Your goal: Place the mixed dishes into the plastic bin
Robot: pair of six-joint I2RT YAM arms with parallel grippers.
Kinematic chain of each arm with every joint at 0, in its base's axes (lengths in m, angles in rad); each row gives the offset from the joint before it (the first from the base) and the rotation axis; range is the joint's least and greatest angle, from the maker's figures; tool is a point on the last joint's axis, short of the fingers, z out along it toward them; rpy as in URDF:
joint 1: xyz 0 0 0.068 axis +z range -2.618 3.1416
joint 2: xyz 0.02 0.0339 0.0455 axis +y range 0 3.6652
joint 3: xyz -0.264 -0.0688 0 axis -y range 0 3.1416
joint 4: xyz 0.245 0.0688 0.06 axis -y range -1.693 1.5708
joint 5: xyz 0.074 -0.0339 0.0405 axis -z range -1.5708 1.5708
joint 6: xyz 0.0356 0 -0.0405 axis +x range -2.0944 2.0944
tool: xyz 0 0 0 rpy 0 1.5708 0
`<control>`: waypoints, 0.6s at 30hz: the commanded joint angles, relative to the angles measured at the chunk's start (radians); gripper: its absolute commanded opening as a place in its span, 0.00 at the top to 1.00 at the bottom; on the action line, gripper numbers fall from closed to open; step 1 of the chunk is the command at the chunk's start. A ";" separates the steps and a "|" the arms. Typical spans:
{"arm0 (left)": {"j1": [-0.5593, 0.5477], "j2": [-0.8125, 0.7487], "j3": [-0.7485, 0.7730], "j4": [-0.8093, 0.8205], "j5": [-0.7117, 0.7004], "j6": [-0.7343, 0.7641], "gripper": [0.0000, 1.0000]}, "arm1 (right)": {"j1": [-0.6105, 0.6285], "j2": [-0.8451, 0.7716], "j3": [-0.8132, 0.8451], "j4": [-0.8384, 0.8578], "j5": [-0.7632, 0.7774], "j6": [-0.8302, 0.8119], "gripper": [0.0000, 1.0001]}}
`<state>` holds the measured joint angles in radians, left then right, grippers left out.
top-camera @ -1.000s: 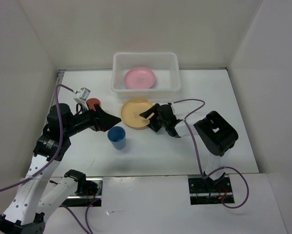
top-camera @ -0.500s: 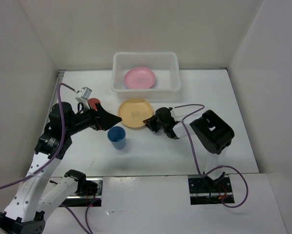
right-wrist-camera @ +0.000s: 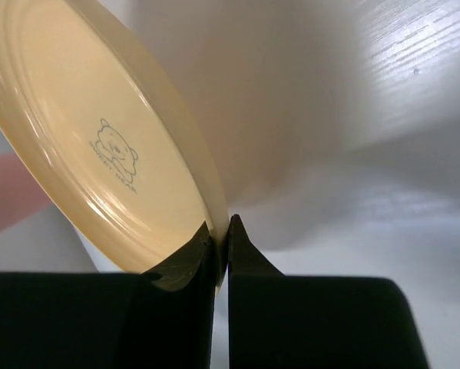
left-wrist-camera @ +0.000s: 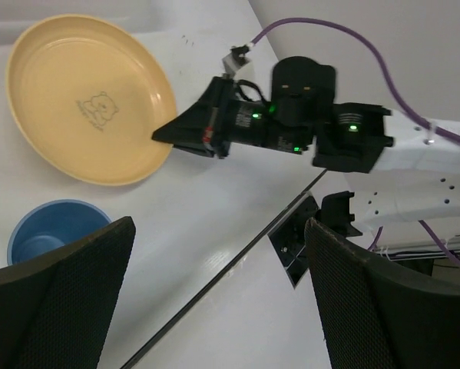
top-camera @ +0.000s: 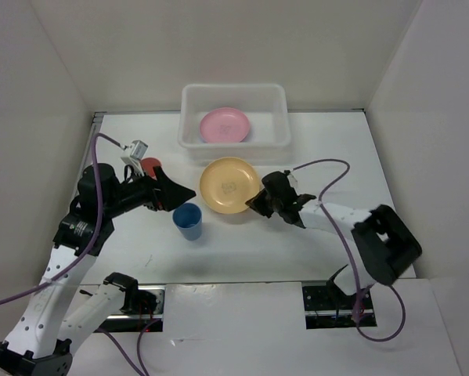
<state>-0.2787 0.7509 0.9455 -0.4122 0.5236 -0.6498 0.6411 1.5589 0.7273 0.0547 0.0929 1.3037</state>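
Yellow-orange plate (right-wrist-camera: 84, 138) is clenched at its rim by the right end effector (right-wrist-camera: 223, 224), clearest from its wrist.

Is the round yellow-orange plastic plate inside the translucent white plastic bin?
No, the plate is outside the bin, its rim pinched by the right gripper.

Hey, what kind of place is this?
Probably a robotics test booth: white walls box in the table, cabled left arm and right arm stand at its near edge, with a yellow plate and plastic bin.
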 commanded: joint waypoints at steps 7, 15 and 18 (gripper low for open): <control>-0.005 0.045 0.058 0.024 0.049 0.033 0.03 | -0.003 -0.453 0.093 -0.277 -0.036 -0.274 1.00; -0.005 0.103 0.105 -0.002 0.059 0.051 0.03 | -0.313 -0.079 0.545 -0.256 -0.378 -0.494 1.00; -0.005 0.103 0.114 -0.011 0.047 0.052 0.03 | -0.339 0.116 0.714 -0.245 -0.472 -0.494 1.00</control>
<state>-0.2802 0.8639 1.0096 -0.4297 0.5556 -0.6270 0.3141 1.5475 1.3354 -0.2104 -0.2245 0.8761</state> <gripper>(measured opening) 0.971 0.059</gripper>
